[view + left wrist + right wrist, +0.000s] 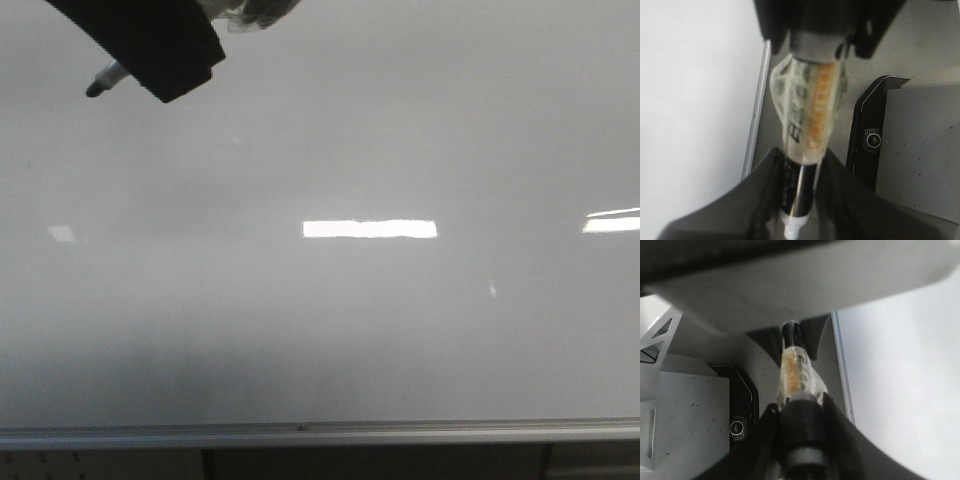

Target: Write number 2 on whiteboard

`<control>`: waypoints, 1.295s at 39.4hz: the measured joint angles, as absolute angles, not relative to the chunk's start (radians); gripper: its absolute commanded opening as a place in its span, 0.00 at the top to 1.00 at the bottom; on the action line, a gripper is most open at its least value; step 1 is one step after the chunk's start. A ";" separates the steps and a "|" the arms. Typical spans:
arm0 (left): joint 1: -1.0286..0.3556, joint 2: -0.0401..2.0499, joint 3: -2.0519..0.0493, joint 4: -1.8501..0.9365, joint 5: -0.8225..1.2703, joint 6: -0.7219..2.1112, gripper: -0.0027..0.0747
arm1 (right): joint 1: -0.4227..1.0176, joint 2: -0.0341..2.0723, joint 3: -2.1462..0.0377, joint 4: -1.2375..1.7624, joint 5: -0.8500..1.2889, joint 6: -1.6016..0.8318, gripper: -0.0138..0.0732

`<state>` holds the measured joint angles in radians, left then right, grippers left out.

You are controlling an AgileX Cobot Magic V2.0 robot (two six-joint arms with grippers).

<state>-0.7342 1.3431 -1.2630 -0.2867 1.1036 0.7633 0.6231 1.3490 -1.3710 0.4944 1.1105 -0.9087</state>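
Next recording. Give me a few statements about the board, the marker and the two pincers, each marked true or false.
1. The whiteboard bears no visible writing. True.
2. The marker lies on the rail. False: the left pincer and the right pincer grip it between them.
3. Clear tape is wrapped around the marker. True.
4. The left pincer is open and empty. False: it is shut on the marker.

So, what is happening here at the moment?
Both arms hold one marker by the whiteboard. The left end effector grips it near the writing tip, and the right end effector grips its rear end. The board shows only light glare; no number 2 is written yet.
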 measured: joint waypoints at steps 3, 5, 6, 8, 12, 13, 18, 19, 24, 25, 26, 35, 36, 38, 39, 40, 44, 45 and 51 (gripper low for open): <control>-0.734 1.343 -1.263 -0.287 1.083 0.763 0.35 | 0.623 1.349 -1.371 0.494 1.114 -0.909 0.80; -0.734 1.343 -1.263 -0.287 1.074 0.763 0.28 | 0.623 1.349 -1.371 0.494 1.117 -0.909 0.80; -0.734 1.343 -1.264 -0.287 1.072 0.763 0.27 | 0.623 1.349 -1.371 0.494 1.119 -0.909 0.80; -0.734 1.340 -1.264 -0.287 1.072 0.763 0.27 | 0.623 1.349 -1.371 0.486 1.120 -0.905 0.80; -0.734 1.319 -1.269 -0.283 1.072 0.759 0.28 | 0.623 1.344 -1.371 0.429 1.127 -0.872 0.80; -0.734 1.311 -1.269 -0.283 1.072 0.757 0.29 | 0.623 1.342 -1.371 0.411 1.129 -0.859 0.80; -0.734 1.256 -1.270 -0.258 1.074 0.713 0.29 | 0.589 1.310 -1.371 0.287 1.170 -0.723 0.80; -0.734 1.243 -1.272 -0.249 1.074 0.692 0.29 | 0.579 1.303 -1.371 0.258 1.178 -0.698 0.80; -0.734 1.194 -1.274 -0.172 1.078 0.569 0.29 | 0.490 1.264 -1.371 0.159 1.222 -0.539 0.80; -0.734 1.187 -1.274 -0.162 1.080 0.540 0.29 | 0.472 1.256 -1.371 0.148 1.224 -0.515 0.80; -0.734 1.179 -1.274 -0.147 1.080 0.512 0.29 | 0.442 1.245 -1.371 0.138 1.226 -0.478 0.80; -0.644 1.108 -1.201 -0.121 1.039 0.363 0.29 | 0.226 1.089 -1.242 0.127 1.159 -0.345 0.80; -0.616 1.100 -1.191 -0.124 1.027 0.356 0.29 | 0.194 1.072 -1.219 0.127 1.143 -0.339 0.80; -0.556 1.084 -1.174 -0.141 1.015 0.348 0.29 | 0.143 1.038 -1.170 0.127 1.106 -0.327 0.80; -0.524 1.075 -1.166 -0.154 1.009 0.346 0.29 | 0.125 1.022 -1.150 0.131 1.087 -0.323 0.80; -0.502 1.068 -1.156 -0.169 1.002 0.343 0.29 | 0.101 1.010 -1.124 0.133 1.071 -0.318 0.80; -0.400 1.024 -1.111 -0.201 0.989 0.339 0.29 | 0.028 0.945 -1.010 0.174 0.970 -0.308 0.80; -0.379 1.012 -1.098 -0.204 0.987 0.339 0.29 | 0.018 0.925 -0.984 0.191 0.935 -0.308 0.80; -0.315 0.969 -1.044 -0.211 0.978 0.338 0.29 | 0.003 0.832 -0.793 0.273 0.701 -0.308 0.80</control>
<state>-0.3147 0.9693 -1.0440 -0.2110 0.9782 0.3377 0.0028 0.8322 -0.7928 0.2732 0.7009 -0.3083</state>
